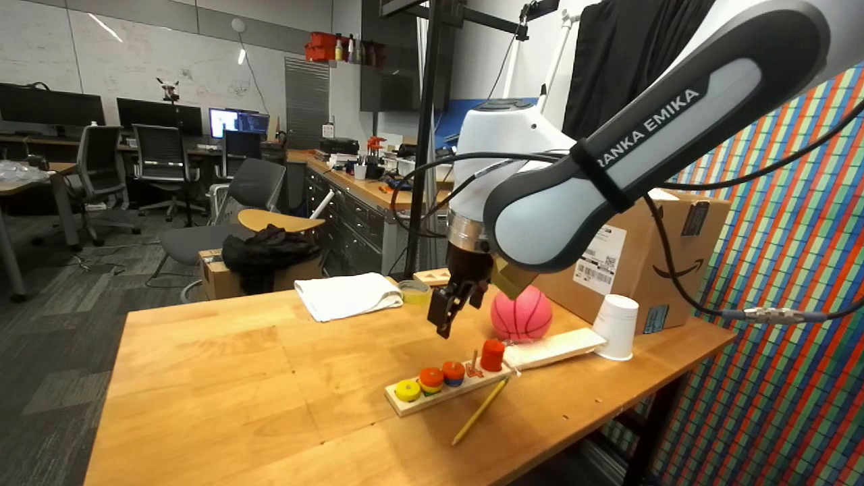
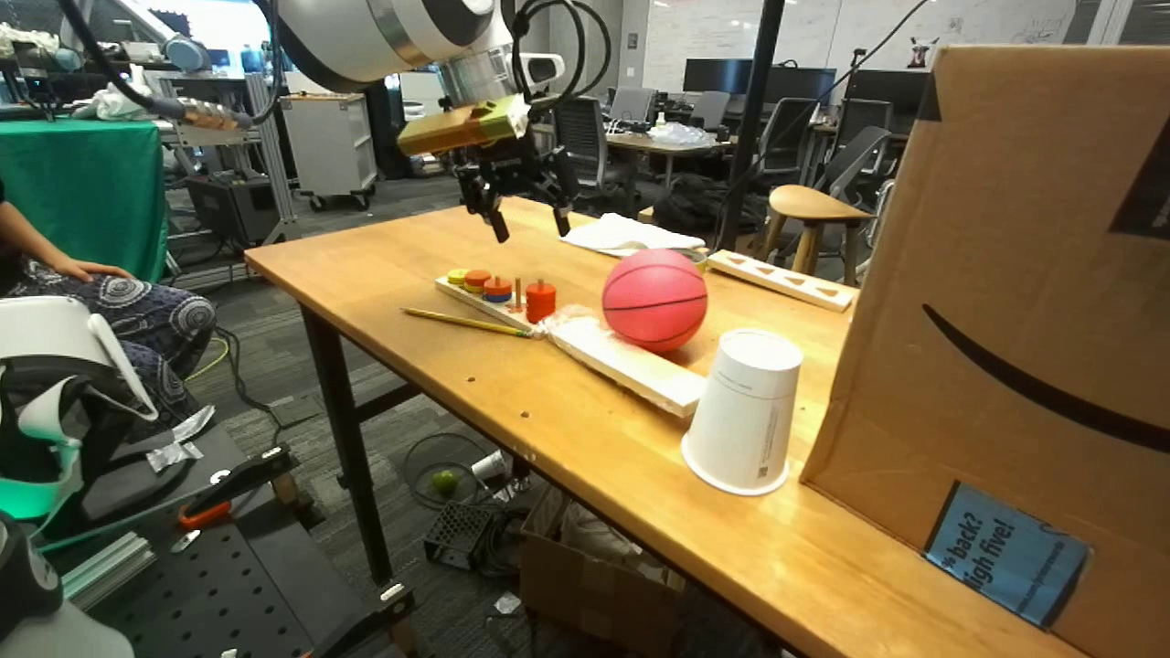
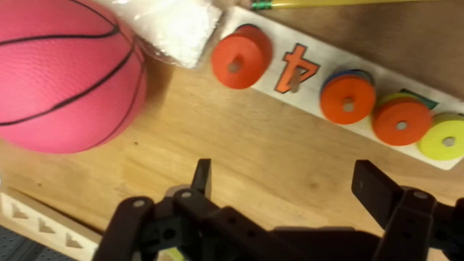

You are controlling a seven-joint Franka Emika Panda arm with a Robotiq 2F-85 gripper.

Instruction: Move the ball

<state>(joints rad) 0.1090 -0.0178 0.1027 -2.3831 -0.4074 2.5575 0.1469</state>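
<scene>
A pink ball (image 1: 522, 314) with dark basketball lines sits on the wooden table, and it also shows in an exterior view (image 2: 654, 300). In the wrist view the ball (image 3: 69, 79) fills the upper left and is cut off by the frame edge. My gripper (image 3: 282, 166) is open, with bare table visible between its fingers. It hangs above the table, apart from the ball and off to one side of it, as both exterior views show: gripper (image 1: 460, 314) and gripper (image 2: 532, 228). Nothing is held.
A peg board (image 3: 308, 83) with coloured rings lies near the ball. A plastic-wrapped board (image 2: 626, 361) lies beside the ball. A pencil (image 1: 479, 412), an upturned white cup (image 1: 615, 327), a cardboard box (image 1: 675, 263), a white cloth (image 1: 347, 297), tape (image 1: 414, 292) and a notched wooden strip (image 2: 781, 279) surround it.
</scene>
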